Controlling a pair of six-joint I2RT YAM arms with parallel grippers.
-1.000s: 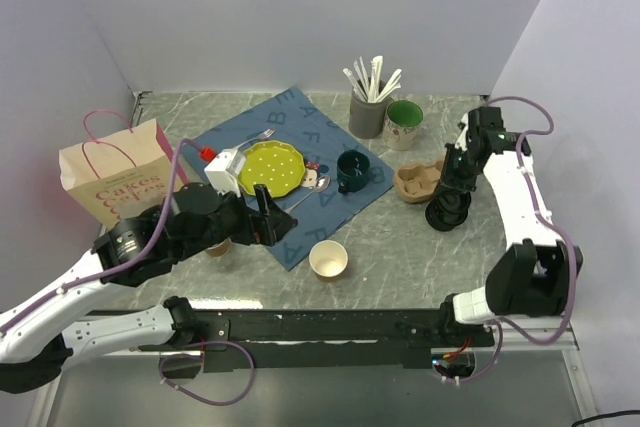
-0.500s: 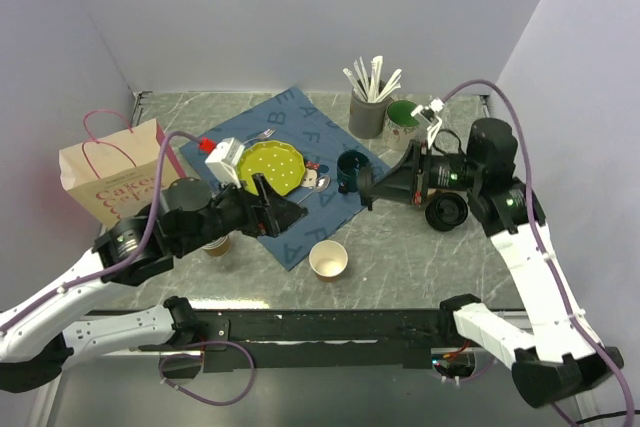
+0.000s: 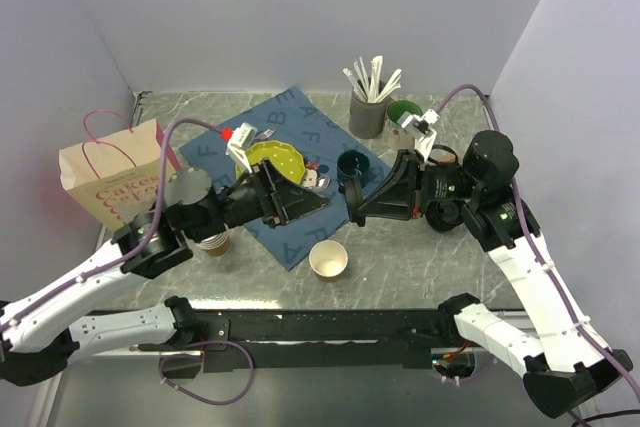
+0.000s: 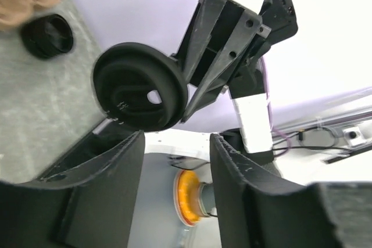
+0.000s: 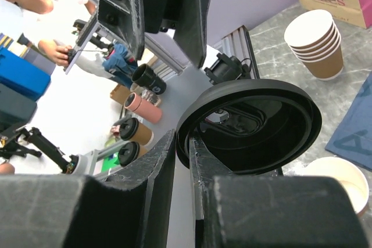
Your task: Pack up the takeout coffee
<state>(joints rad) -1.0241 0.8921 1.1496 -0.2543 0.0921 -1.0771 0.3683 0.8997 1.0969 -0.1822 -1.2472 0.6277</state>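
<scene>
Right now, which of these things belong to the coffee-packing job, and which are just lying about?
Job: lid, open cup, probably bag and carrier.
Lying about: plate, mug, cup stack, straw jar, cloth.

Lid (image 5: 256, 126): black plastic, smooth, with a dull sheen along its rim.
My right gripper (image 5: 182, 137): matt black plastic, scuffed pale at the edges.
My left gripper (image 4: 174, 143): the same matt black plastic, finely grained.
Table (image 3: 400, 247): grey, marbled like stone, smooth.
Cloth (image 3: 310, 127): blue fabric, matt.
Bag (image 3: 110, 182): pink and tan paper, matt.
Stacked cups (image 5: 317, 42): brown smooth paper, white rims.
</scene>
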